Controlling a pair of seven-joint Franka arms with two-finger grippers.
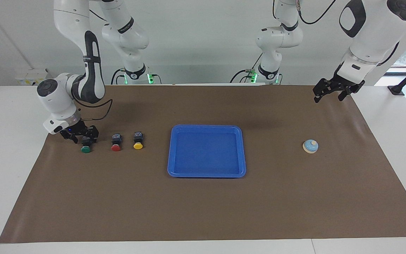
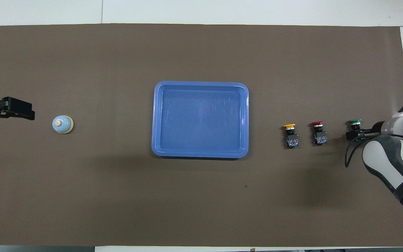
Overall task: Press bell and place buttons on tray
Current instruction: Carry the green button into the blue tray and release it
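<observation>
Three buttons lie in a row at the right arm's end of the mat: green (image 1: 85,149) (image 2: 354,122), red (image 1: 116,143) (image 2: 318,132), yellow (image 1: 138,140) (image 2: 290,133). My right gripper (image 1: 82,138) (image 2: 355,134) is low over the green button, open, one finger on each side of its black body. The blue tray (image 1: 206,174) (image 2: 200,154) lies at mid-table with nothing in it. The light-blue bell (image 1: 310,146) (image 2: 62,124) stands toward the left arm's end. My left gripper (image 1: 328,98) (image 2: 26,112) waits open in the air over the mat's end there, apart from the bell.
A brown mat (image 1: 203,211) covers the table, with white tabletop around it. Bare mat lies between the tray and the buttons and between the tray and the bell.
</observation>
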